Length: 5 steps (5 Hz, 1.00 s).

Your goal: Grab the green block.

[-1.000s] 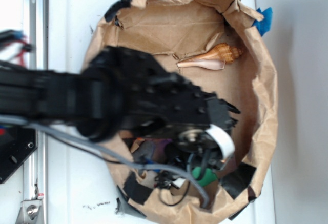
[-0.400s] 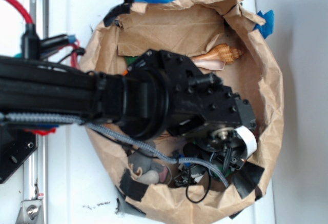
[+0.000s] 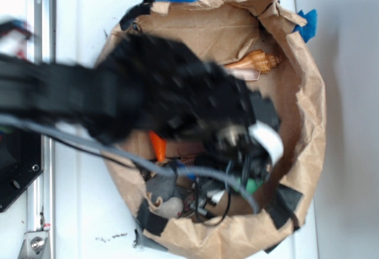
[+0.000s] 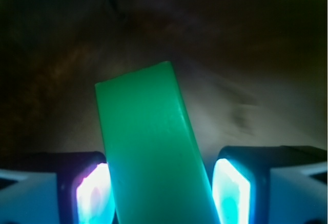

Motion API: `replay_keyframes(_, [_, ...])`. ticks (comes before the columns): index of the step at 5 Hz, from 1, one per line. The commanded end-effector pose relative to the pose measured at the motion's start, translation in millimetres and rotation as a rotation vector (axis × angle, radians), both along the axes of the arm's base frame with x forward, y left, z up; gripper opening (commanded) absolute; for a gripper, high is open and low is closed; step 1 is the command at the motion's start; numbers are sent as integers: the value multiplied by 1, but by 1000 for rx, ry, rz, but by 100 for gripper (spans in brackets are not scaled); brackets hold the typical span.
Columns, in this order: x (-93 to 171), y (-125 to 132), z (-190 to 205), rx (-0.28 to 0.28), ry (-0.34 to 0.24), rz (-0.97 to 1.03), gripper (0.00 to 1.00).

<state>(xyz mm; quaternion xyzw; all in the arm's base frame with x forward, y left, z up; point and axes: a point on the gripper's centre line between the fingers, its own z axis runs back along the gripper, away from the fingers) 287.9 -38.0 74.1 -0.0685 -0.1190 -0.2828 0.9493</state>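
The green block [image 4: 154, 152] stands between the jaws of the gripper [image 4: 163, 193], and whether they press it or stand apart from it I cannot tell; outside, a green patch [image 3: 254, 185] shows under the blurred arm [image 3: 118, 105], inside the paper bag [image 3: 308, 111], below the shell [image 3: 254, 62]

The blurred arm [image 3: 118, 102] hides the claw [image 3: 251, 173] and most of the green block [image 3: 254, 185].

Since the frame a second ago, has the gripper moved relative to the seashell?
Yes. In the exterior view the gripper with its white ribbon cable has shifted up the picture, slightly toward the seashell, a fixed reference. The arm is blurred.
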Motion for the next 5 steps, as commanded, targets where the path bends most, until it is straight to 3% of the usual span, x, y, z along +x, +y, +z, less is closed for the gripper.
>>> replay_keyframes(1, [-13,32,93,36,-1,434,0])
replay_keyframes(2, [-25,38,113,59,26,546,0])
replay_keyframes(4, [-30,37,116,71,-10,582,0])
replay_keyframes(5, [-27,36,114,136,-42,586,0])
